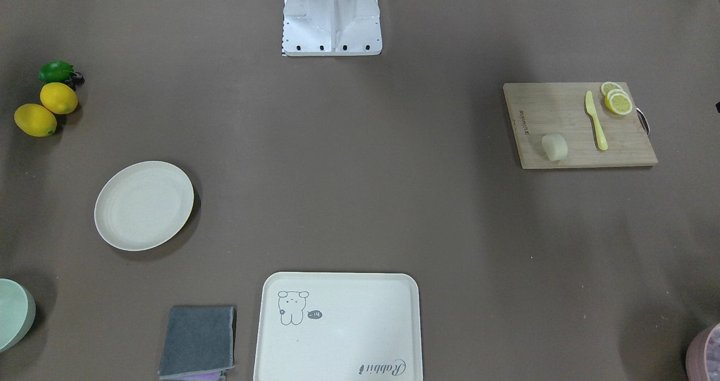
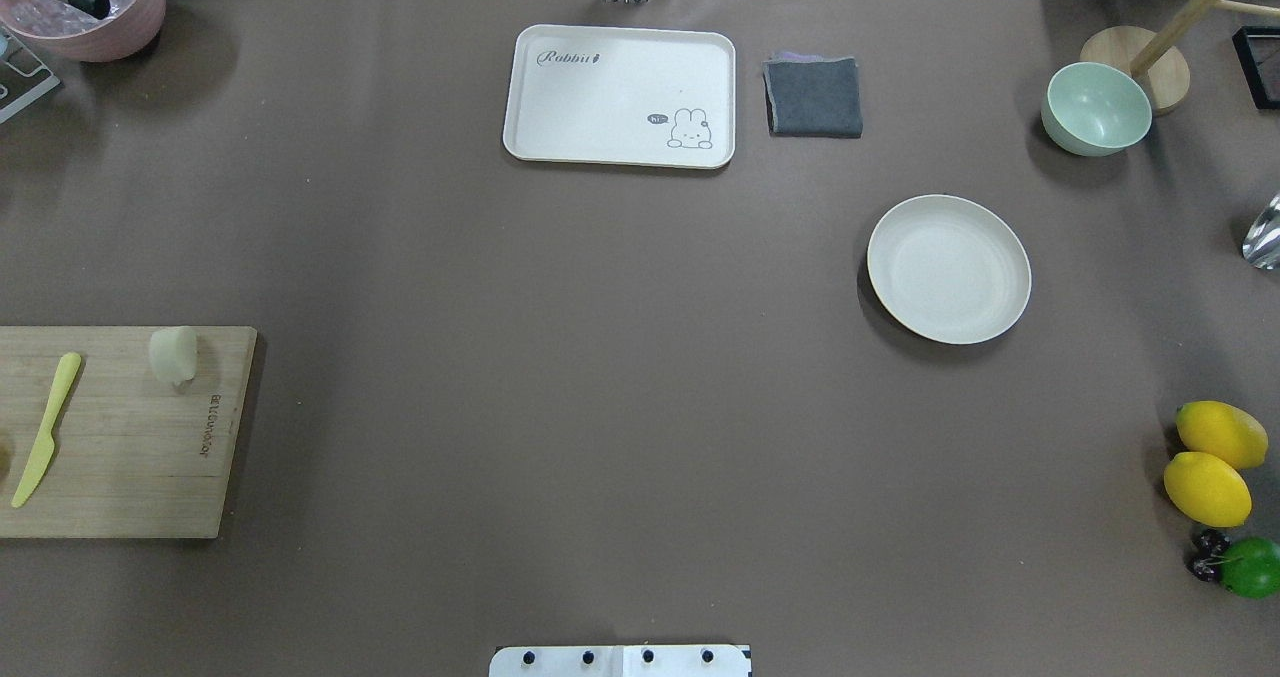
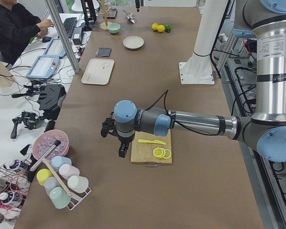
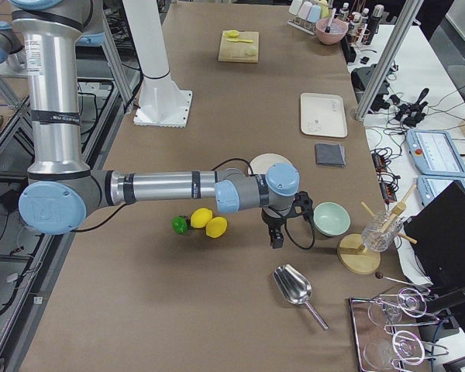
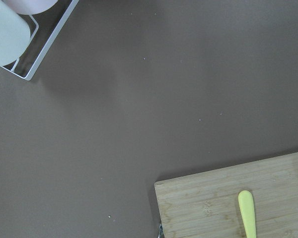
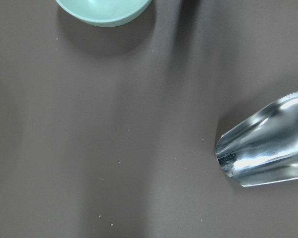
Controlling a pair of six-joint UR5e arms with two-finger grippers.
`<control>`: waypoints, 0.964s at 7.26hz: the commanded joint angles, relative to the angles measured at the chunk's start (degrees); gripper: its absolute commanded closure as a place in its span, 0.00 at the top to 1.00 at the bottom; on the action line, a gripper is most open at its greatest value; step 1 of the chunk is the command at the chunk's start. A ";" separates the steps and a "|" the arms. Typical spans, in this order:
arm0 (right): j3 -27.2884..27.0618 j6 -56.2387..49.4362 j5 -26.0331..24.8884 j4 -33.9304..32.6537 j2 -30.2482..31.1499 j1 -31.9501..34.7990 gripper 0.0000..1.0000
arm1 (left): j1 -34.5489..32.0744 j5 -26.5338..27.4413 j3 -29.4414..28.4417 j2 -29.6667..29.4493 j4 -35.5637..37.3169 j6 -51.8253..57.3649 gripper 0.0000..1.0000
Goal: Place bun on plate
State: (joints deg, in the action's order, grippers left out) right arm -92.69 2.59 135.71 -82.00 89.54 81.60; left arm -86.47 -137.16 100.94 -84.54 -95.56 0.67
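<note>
The bun [image 1: 554, 147], a small pale lump, lies on the wooden cutting board [image 1: 579, 125]; it also shows from above [image 2: 174, 353]. Far across the table the round cream plate [image 1: 144, 205] [image 2: 948, 269] holds nothing. My left gripper [image 3: 122, 149] shows only in the exterior left view, hanging past the board's corner, so I cannot tell whether it is open or shut. My right gripper [image 4: 277, 235] shows at the top edge of the exterior left view and in the exterior right view, between the lemons and the mint bowl; its state cannot be told either.
A yellow knife [image 1: 596, 121] and lemon slices [image 1: 617, 101] share the board. The rabbit tray [image 1: 337, 327], grey cloth [image 1: 198, 341], mint bowl [image 2: 1095, 109], whole lemons [image 2: 1205, 462] and a metal scoop [image 6: 268, 144] stand around the table's edges.
</note>
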 commanded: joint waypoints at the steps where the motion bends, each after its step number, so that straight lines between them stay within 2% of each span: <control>1: 0.32 -0.13 0.00 0.09 0.02 -0.13 1.00 | 0.08 -0.04 -0.31 -0.01 -0.06 0.03 0.98; 5: 0.49 -0.30 0.09 0.17 0.02 -0.13 1.00 | 0.08 -0.21 -0.31 -0.10 -0.24 0.29 0.98; 6: 0.23 0.04 1.39 0.87 -0.33 -0.56 1.00 | 0.08 -0.21 -0.22 -0.27 -0.15 0.04 0.98; 7: 0.05 0.13 4.97 3.92 -0.59 -3.18 1.00 | 0.68 -0.04 -0.39 -0.80 -0.15 0.21 0.98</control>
State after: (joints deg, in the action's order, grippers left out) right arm -92.42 2.54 137.52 -80.62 89.28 80.54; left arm -86.22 -137.32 100.68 -84.89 -95.73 0.81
